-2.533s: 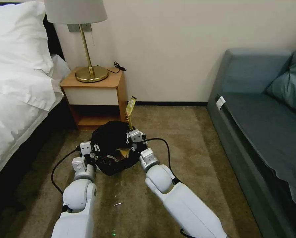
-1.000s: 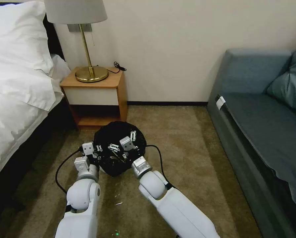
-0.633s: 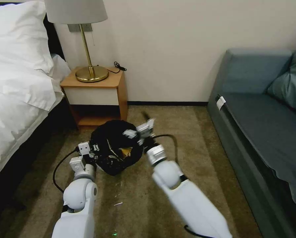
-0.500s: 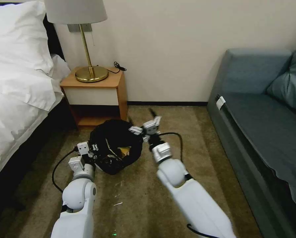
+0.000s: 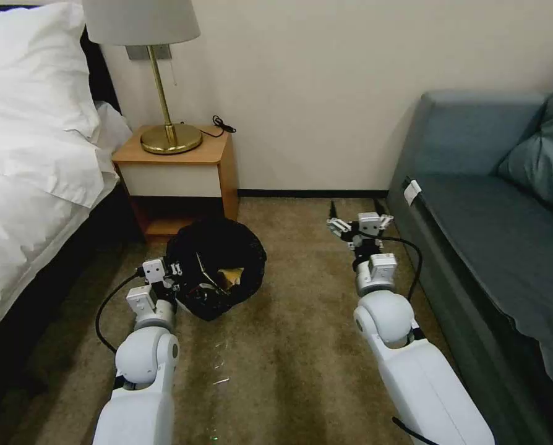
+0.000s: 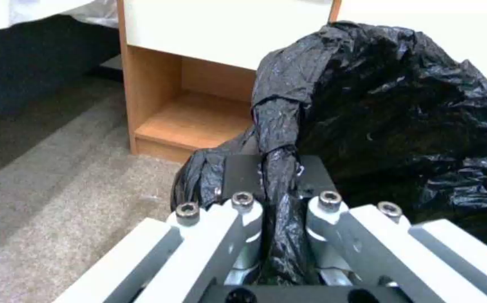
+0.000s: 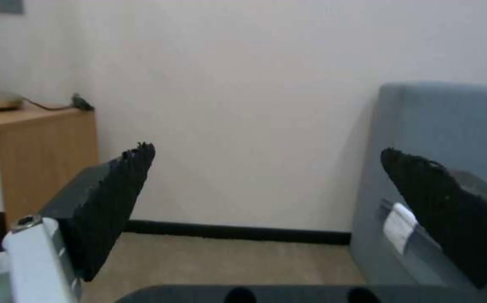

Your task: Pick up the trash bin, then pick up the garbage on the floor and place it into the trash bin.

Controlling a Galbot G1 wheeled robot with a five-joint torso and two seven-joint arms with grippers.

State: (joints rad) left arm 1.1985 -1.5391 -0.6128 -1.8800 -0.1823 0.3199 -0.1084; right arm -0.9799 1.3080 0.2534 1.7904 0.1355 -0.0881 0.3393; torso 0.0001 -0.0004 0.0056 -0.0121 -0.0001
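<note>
black-bagged trash bin (image 5: 218,269) sat by the nightstand (image 5: 177,179), its liner pinched in the closed left end effector (image 6: 277,210), right end effector (image 5: 358,217) wide open and empty near the sofa (image 5: 474,259), probably hunting more garbage next.

Even, soft indoor light (no glare); both wrist views slightly blurred.

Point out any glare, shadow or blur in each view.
Head view: the round black-bagged trash bin reads as a dark mass; the brass lamp base glints. Left wrist view: sheen on the crinkled bag. Right wrist view: the open right gripper frames a softly blurred wall.
</note>
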